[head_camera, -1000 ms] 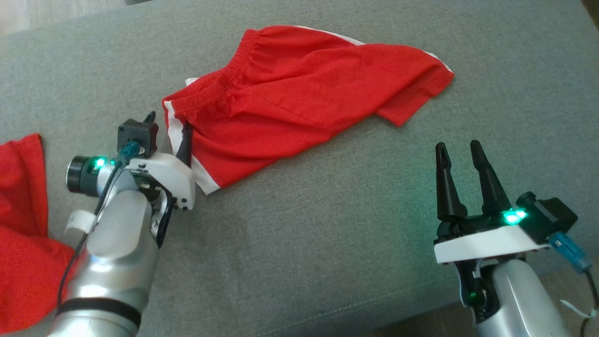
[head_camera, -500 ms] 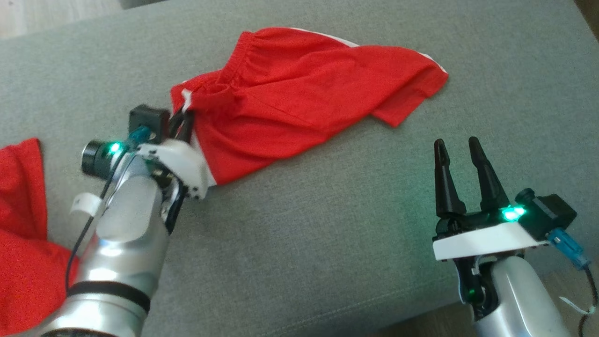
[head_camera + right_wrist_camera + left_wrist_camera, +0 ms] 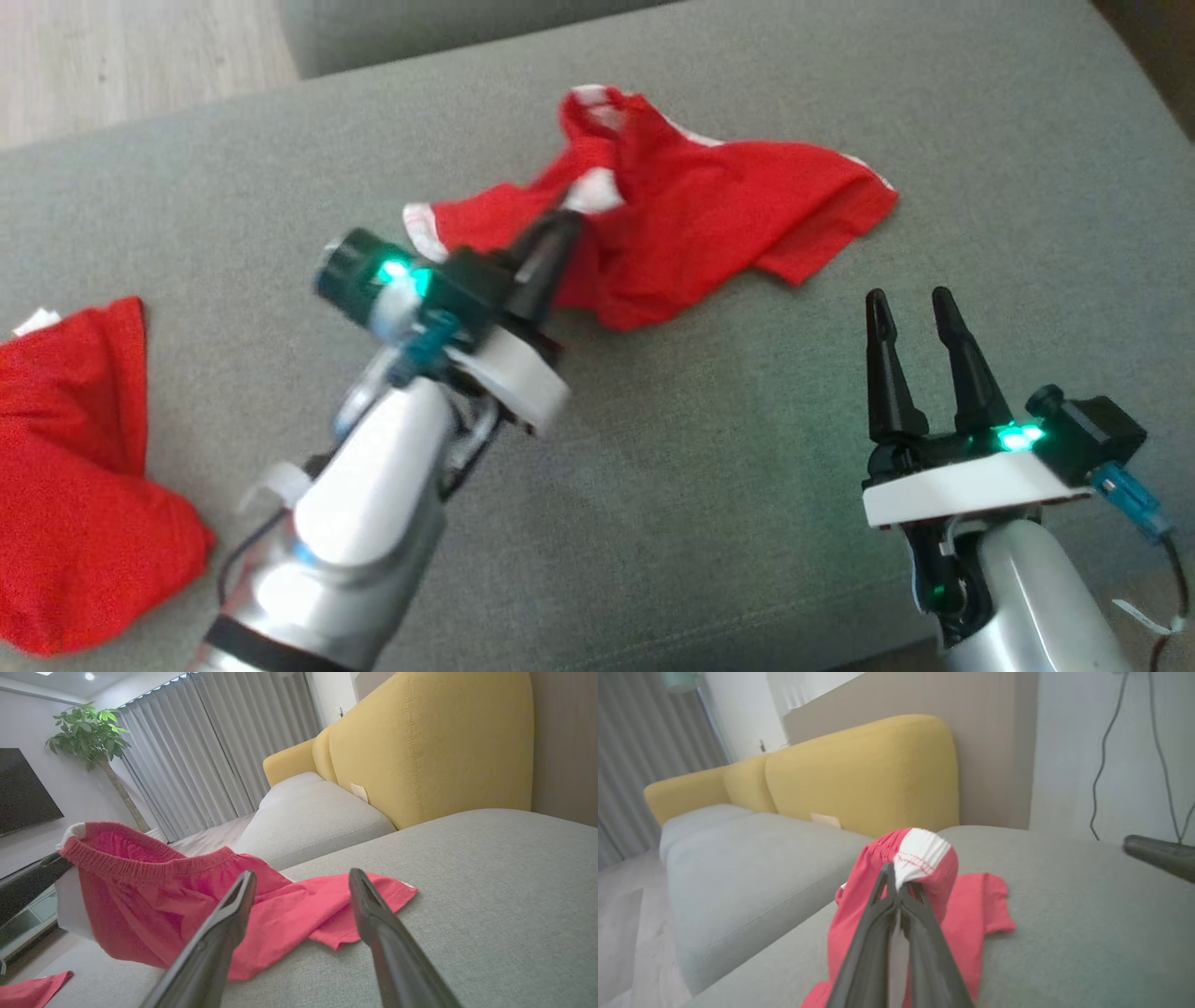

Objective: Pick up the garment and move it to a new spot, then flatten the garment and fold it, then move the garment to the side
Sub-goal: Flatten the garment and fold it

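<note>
The garment is a pair of red shorts with white side stripes, lying crumpled on the grey cushion. My left gripper is shut on its waistband corner, which hangs lifted above the cushion while the rest trails down. In the left wrist view the closed fingertips pinch the red and white waistband. My right gripper stands open and empty near the front right, short of the garment's hem. Between its spread fingers, the right wrist view shows the garment draped to the left.
A second red cloth lies at the cushion's left edge. Wood floor shows past the far left corner. A yellow sofa back rises behind the neighbouring grey seat. The cushion's front edge runs just below my right wrist.
My left gripper has shut on the waistband corner and carried it up and to the right, bunching the shorts. The head camera has shifted. The right gripper has stayed still.
</note>
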`<state>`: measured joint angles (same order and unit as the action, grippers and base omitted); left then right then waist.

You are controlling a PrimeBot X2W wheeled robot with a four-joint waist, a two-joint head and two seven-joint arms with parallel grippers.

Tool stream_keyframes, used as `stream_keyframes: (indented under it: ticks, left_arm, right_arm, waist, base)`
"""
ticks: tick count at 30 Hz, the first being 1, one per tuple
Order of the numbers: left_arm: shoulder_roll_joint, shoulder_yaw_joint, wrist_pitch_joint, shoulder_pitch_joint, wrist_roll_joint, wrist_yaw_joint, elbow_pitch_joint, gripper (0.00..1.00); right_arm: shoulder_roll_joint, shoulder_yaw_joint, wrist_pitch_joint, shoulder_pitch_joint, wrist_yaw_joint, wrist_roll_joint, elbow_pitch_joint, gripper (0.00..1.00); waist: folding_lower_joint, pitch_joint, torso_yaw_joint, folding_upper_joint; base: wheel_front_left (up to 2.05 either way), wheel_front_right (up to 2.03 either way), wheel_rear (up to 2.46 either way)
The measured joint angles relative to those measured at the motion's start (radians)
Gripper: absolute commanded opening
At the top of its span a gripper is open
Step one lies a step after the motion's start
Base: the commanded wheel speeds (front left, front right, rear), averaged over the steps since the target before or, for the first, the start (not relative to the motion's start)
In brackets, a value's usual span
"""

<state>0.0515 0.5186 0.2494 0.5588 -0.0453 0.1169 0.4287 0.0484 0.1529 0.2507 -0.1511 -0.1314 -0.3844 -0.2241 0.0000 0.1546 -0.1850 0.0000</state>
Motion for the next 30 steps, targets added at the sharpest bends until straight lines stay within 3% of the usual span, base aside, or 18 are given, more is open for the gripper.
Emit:
stream_keyframes:
  ticks: [6, 11, 15, 17, 19, 21, 26, 30]
  left_arm:
    - [-0.003, 0.135, -0.004, 0.011, -0.063, 0.007, -0.042, 0.00]
    - [-0.003, 0.221, -0.035, 0.108, -0.310, 0.000, -0.161, 0.00]
    - [-0.008, 0.243, -0.036, 0.218, -0.580, -0.112, -0.276, 0.00]
    - [-0.013, 0.240, -0.026, 0.270, -0.651, -0.177, -0.292, 0.00]
    - [-0.019, 0.223, -0.012, 0.314, -0.653, -0.231, -0.264, 0.00]
    - [-0.024, 0.184, -0.009, 0.329, -0.664, -0.257, -0.212, 0.00]
    - [0.026, 0.135, -0.001, 0.288, -0.667, -0.256, -0.063, 0.00]
    - [0.115, 0.116, -0.001, 0.200, -0.640, -0.230, 0.092, 0.00]
  right_arm:
    - [0.000, 0.008, 0.000, 0.000, 0.000, -0.039, -0.008, 1.00]
    - [0.000, 0.033, 0.000, 0.000, 0.000, -0.056, -0.016, 1.00]
    - [0.000, 0.028, 0.000, 0.001, 0.000, -0.056, -0.015, 1.00]
    - [0.000, 0.025, 0.000, 0.001, 0.000, -0.056, -0.012, 1.00]
    - [0.000, 0.019, 0.000, 0.002, 0.000, -0.056, -0.004, 1.00]
    - [0.000, 0.014, 0.000, 0.002, 0.000, -0.056, 0.005, 1.00]
    - [0.000, 0.010, 0.000, 0.003, 0.000, -0.056, 0.021, 1.00]
    - [0.000, 0.012, 0.000, 0.002, 0.000, -0.056, 0.021, 1.00]
  waist:
    - [0.0000, -0.022, -0.036, 0.0000]
    - [0.0000, -0.038, -0.088, 0.0000]
    - [0.0000, -0.064, -0.118, 0.0000]
    - [0.0000, -0.075, -0.125, 0.0000]
    - [0.0000, -0.077, -0.124, 0.0000]
    - [0.0000, -0.071, -0.118, 0.0000]
    - [0.0000, -0.046, -0.099, 0.0000]
    - [0.0000, -0.021, -0.075, 0.0000]
  base:
    - [0.00, 0.00, 0.00]
    - [0.00, 0.00, 0.00]
    - [0.00, 0.00, 0.00]
    - [0.00, 0.00, 0.00]
    - [0.00, 0.00, 0.00]
    - [0.00, 0.00, 0.00]
    - [0.00, 0.00, 0.00]
    - [0.00, 0.00, 0.00]
